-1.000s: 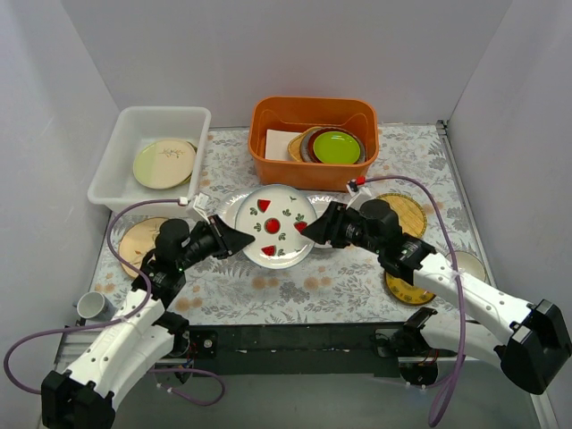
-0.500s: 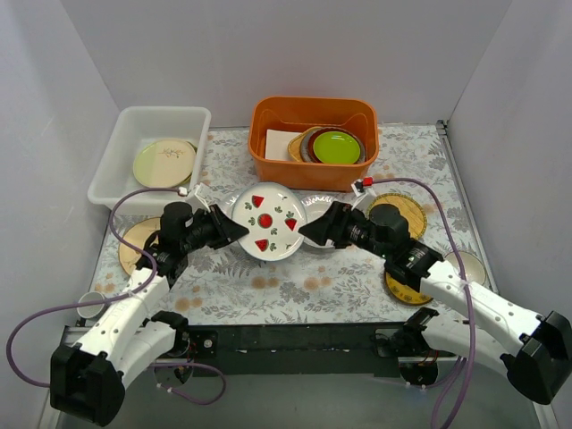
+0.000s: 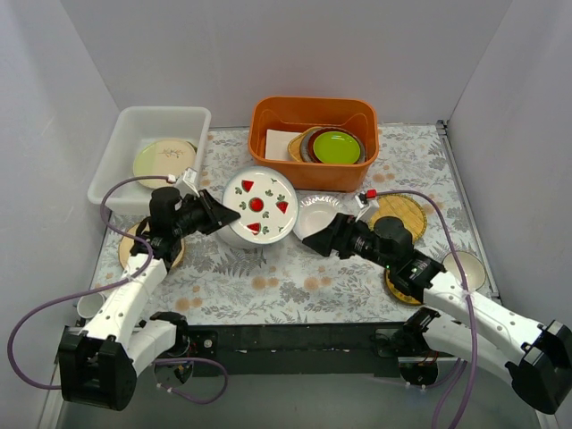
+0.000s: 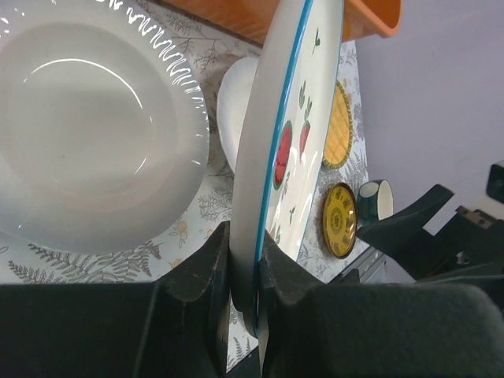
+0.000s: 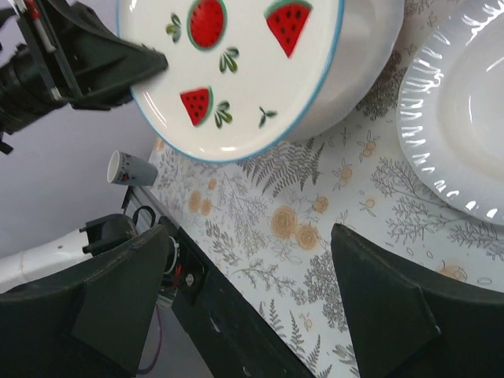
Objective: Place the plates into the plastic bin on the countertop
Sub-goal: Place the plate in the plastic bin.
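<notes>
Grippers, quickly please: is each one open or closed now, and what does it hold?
Left gripper: closed on the rim of the red-fruit plate.
Right gripper: open, holding nothing.

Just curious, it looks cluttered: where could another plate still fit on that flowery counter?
Bare countertop shows in front of the watermelon plate, toward the near edge, and at the back, right of the orange tub. The middle is crowded: white scalloped plate, watermelon plate.
</notes>
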Available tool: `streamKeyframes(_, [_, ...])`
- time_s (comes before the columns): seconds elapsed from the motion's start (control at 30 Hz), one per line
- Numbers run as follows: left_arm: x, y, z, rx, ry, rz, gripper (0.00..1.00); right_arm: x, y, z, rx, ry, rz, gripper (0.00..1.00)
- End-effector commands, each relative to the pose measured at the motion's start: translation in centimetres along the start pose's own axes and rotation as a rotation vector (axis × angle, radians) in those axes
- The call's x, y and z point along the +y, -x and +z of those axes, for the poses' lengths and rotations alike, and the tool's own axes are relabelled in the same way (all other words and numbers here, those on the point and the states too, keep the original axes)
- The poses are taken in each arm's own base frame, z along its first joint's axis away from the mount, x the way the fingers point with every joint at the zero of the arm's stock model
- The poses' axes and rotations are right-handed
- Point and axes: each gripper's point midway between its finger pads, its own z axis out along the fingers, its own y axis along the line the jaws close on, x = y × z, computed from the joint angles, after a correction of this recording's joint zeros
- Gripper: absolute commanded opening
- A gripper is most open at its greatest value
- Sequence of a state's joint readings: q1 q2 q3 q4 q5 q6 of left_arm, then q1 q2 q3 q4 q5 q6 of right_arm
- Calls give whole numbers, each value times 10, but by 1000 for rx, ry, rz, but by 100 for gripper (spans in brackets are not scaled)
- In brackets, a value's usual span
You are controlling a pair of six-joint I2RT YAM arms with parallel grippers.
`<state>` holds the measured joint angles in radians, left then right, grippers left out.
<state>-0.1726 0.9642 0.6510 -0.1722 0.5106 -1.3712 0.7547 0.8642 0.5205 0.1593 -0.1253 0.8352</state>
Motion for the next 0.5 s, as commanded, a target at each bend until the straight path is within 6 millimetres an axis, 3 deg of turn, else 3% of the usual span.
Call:
streamKeyframes(0.0, [-54,47,-13,-100,-171,87,0,2,-9,-6,4,53,-14,92])
streamKeyframes(0.33, [-72,100,-21,-136,-214,64,0,-36,-53,-21,66,17,16,93])
streamKeyframes(0.47, [-61,131,-31,-186,-224,-4,0,-45,-59,-23,78,-10,11,94])
